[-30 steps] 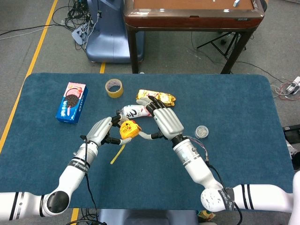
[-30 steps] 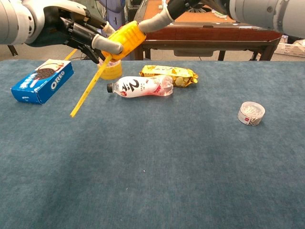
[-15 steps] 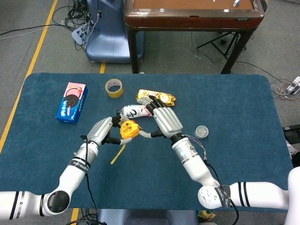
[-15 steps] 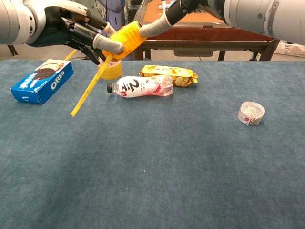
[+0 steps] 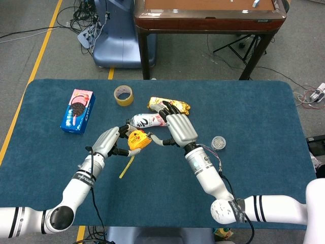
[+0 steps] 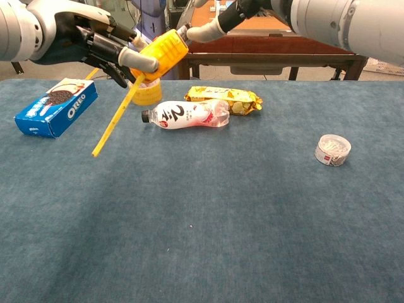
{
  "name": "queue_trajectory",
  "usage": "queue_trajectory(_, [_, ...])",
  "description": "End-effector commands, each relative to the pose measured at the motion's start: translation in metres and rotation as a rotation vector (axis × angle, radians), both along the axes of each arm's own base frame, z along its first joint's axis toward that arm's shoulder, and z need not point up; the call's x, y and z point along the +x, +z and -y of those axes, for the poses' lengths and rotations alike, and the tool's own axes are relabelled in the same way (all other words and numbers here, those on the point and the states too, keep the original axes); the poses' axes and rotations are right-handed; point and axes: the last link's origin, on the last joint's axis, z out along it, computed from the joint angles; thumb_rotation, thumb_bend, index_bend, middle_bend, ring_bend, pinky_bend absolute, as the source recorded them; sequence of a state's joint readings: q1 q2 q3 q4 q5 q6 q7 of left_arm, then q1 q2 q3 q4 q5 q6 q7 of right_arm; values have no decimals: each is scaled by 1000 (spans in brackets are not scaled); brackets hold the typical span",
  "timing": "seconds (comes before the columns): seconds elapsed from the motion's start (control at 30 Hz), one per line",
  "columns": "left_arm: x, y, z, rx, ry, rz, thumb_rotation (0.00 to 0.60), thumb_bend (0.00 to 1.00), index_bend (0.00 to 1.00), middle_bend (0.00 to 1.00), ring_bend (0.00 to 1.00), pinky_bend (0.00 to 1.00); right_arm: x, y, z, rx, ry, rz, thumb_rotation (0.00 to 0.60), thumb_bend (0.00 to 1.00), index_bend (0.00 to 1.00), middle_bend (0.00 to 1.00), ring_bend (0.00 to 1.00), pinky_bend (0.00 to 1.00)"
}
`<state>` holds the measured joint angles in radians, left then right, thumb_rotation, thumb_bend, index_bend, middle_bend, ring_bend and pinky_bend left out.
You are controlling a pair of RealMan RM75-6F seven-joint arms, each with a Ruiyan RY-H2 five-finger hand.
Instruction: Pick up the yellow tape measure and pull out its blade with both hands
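Observation:
The yellow tape measure (image 5: 138, 140) (image 6: 163, 53) is held up above the blue table (image 5: 254, 112), between my two hands. My left hand (image 5: 108, 143) (image 6: 95, 41) grips it from the left, fingers under the case where the blade comes out. My right hand (image 5: 177, 129) has a fingertip at the grey piece on the case's right end; the chest view shows only its fingers (image 6: 205, 30) at the top edge. A short length of yellow blade (image 5: 127, 166) (image 6: 115, 118) hangs down to the left, its free end loose above the cloth.
On the table lie a blue cookie box (image 5: 77, 111) (image 6: 57, 107), a roll of yellow tape (image 5: 123, 95) (image 6: 146, 93), a plastic bottle (image 5: 147, 121) (image 6: 186, 115), a golden snack bag (image 5: 170, 105) (image 6: 222, 96) and a small round clear tub (image 5: 218, 143) (image 6: 332, 149). A brown table (image 5: 208, 15) stands behind.
Both hands have drifted slightly left and away with the tape measure. The right hand sits about as high as before in the chest view. The blade's length looks unchanged.

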<state>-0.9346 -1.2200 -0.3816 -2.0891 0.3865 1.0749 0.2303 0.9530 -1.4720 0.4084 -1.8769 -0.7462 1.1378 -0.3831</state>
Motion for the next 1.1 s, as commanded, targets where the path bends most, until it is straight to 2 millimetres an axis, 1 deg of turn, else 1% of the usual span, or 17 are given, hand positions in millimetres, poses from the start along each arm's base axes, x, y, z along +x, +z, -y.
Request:
queue_trajectory(0.03, [-1, 1, 0, 1, 1, 0, 600, 187, 440, 445, 326, 256, 1, 0, 1, -6, -3, 3, 600, 416, 203, 172, 15, 78])
queue_trajectory(0.17, [-3, 2, -1, 1, 4, 0, 600, 187, 439, 446, 326, 256, 2, 2, 3, -26, -11, 7, 600, 433, 292, 192, 23, 78])
queue_trajectory(0.53, [-5, 2, -2, -6, 8, 8, 600, 187, 435, 445, 326, 257, 6, 0, 5, -42, -27, 16, 600, 470, 463, 306, 82, 78])
queue_trajectory(0.73, [-6, 2, -4, -8, 13, 7, 600, 187, 434, 446, 326, 262, 7, -1, 6, -40, -30, 20, 600, 541, 535, 359, 113, 78])
queue_trajectory(0.93, [-9, 1, -6, -14, 18, 6, 600, 187, 433, 445, 326, 273, 7, -1, 7, -46, -30, 30, 600, 683, 588, 399, 139, 78])
queue_trajectory(1.1, [-17, -2, -8, -26, 30, -8, 600, 187, 432, 445, 326, 275, 3, 1, 8, -51, -28, 36, 600, 713, 600, 410, 147, 78])
